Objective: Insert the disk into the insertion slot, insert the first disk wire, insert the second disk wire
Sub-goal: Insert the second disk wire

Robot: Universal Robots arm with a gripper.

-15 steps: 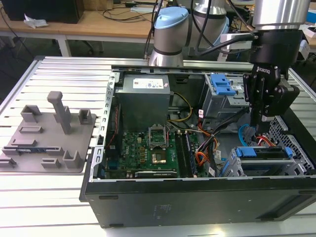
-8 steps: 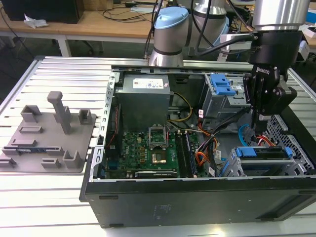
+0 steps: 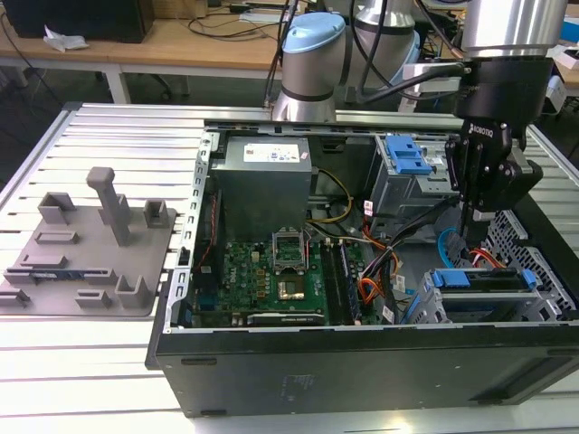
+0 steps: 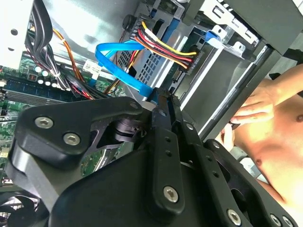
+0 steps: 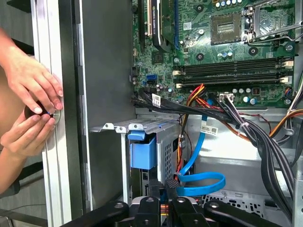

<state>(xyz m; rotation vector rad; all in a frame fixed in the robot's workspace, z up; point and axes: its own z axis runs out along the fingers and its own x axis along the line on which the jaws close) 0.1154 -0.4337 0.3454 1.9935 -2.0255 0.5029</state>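
Now jaws [image 4: 163, 97] clenched on the second disk wire [image 4: 118, 64], right at the disk [image 3: 479, 278].

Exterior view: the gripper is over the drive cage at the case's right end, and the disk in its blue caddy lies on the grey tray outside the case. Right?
Not quite. The gripper is over the cage, but the disk is not on the grey tray. The exterior view shows its blue caddy seated in the insertion slot inside the case.
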